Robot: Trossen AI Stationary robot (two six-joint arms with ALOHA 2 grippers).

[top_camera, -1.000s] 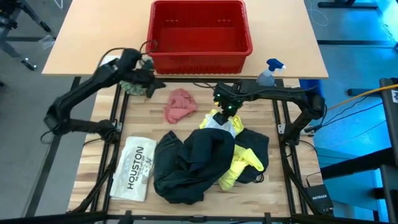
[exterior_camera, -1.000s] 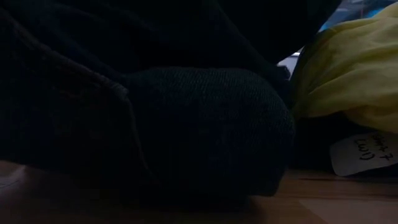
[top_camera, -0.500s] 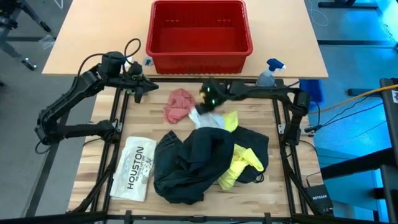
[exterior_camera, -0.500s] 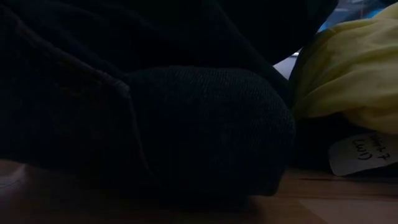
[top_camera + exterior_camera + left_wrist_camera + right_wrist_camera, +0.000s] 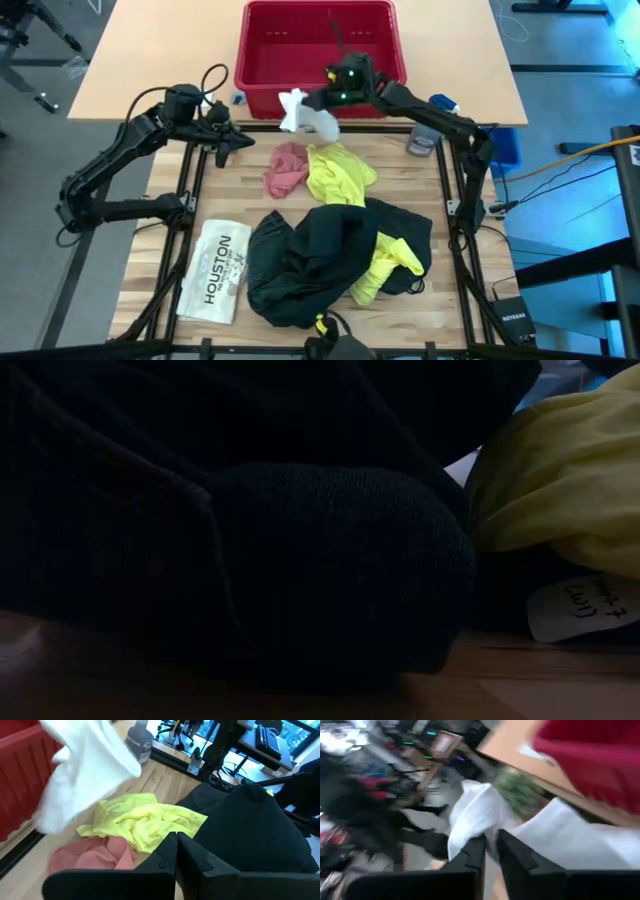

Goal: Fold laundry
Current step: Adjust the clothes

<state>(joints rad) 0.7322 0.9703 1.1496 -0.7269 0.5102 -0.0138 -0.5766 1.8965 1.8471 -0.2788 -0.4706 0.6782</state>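
Our right end effector [image 5: 330,92] is clenched on the small white cloth [image 5: 303,110], which hangs from it toward the left arm, above the table's back edge by the red basket [image 5: 320,45]. Our left end effector [image 5: 243,142], closed and empty, sits nearer its free end.

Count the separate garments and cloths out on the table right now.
5: white cloth hanging from the right gripper, pink cloth beside yellow T-shirt, black trousers and a second yellow garment in front. More may lie underneath.
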